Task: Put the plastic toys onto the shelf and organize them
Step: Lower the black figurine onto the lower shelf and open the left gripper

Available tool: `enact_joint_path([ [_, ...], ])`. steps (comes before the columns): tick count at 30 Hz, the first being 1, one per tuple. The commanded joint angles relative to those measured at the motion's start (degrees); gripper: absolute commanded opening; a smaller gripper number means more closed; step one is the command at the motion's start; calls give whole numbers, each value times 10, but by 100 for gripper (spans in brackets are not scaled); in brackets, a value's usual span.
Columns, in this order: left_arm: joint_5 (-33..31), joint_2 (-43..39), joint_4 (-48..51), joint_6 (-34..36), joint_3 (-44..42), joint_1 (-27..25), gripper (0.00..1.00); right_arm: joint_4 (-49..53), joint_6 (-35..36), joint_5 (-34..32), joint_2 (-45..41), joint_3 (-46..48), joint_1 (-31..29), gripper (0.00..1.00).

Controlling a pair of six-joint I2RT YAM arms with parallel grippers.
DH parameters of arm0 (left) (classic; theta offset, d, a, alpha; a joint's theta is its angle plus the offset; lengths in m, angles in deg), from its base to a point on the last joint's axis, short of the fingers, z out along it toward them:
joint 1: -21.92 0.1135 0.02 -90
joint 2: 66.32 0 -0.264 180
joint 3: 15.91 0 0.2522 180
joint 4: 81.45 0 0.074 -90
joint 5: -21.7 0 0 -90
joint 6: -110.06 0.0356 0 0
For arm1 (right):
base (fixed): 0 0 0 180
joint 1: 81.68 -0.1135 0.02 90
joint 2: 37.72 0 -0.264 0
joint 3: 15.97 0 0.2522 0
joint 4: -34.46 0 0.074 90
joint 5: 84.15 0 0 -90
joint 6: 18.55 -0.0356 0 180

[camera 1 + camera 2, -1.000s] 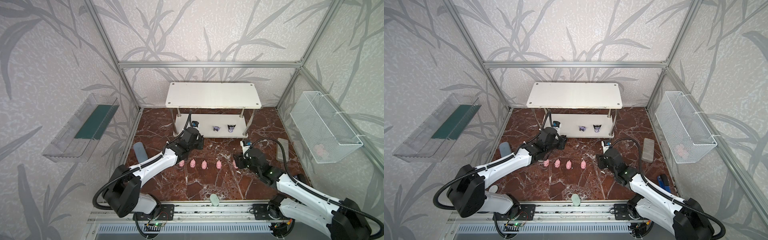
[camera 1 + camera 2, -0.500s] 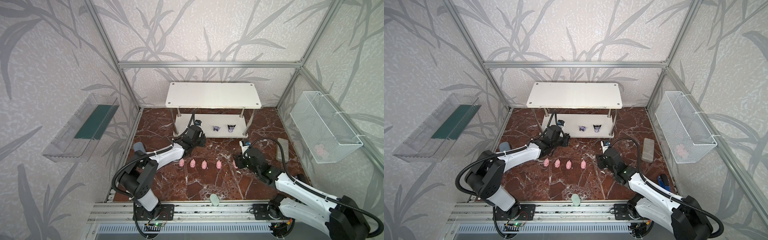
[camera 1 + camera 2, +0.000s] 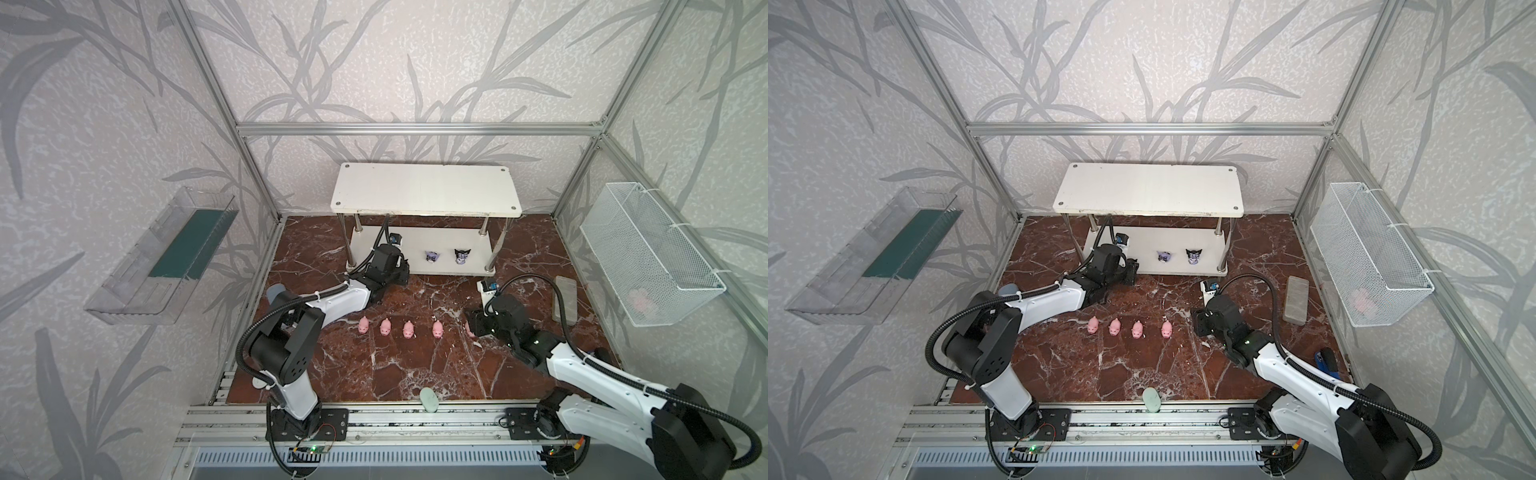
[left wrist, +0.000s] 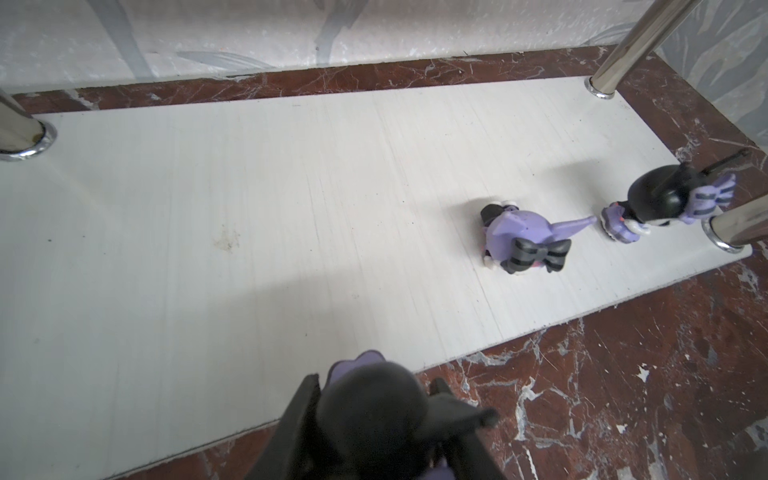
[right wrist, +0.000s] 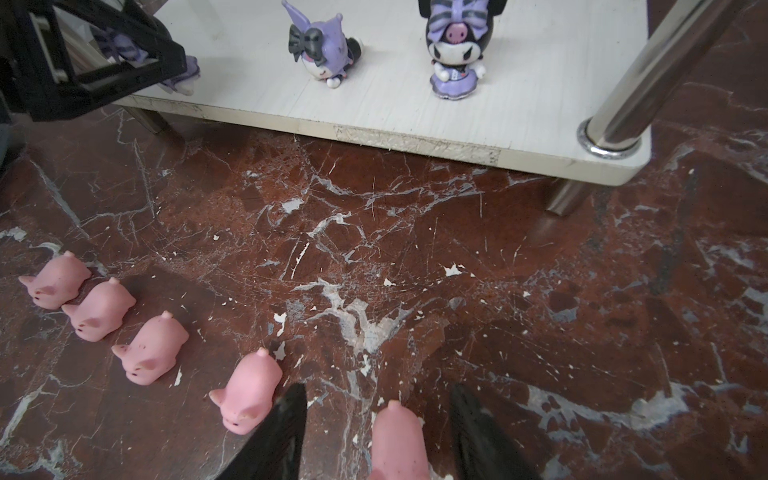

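Marble desk (image 3: 415, 365): left gripper (image 4: 374, 380) pinches a figurine (image 4: 365, 419) at the shelf (image 4: 249, 208) lip, where it may tumble; right gripper (image 5: 377, 392) spread astride a pig (image 5: 397, 440).

Pink pigs (image 5: 151, 349): five.
Black-and-purple figurines (image 5: 318, 45): three.
Shelf (image 3: 424, 193): one, with two boards (image 3: 415, 246) and four metal posts (image 3: 489, 249).
Wire basket (image 3: 648, 253): one.
Clear wall tray (image 3: 158, 257): one.
Green oval piece (image 3: 429, 400): one.
Grey pad (image 3: 565, 299): one.
Robot arms (image 3: 332, 299): two.

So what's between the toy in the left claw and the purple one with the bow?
Left wrist view: only bare shelf board between the held toy and the bowed purple toy.
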Motion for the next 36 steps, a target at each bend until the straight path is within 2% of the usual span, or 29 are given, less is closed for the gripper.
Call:
enact_joint_path([
  [1, -14, 14, -34, 22, 21, 6, 34, -18, 1, 2, 7, -5, 4, 56],
  [12, -21, 49, -86, 29, 18, 15, 34, -31, -4, 8, 21, -1, 3, 56],
  [36, -3, 96, -70, 35, 66, 48, 35, -57, -9, 16, 63, -4, 6, 56],
])
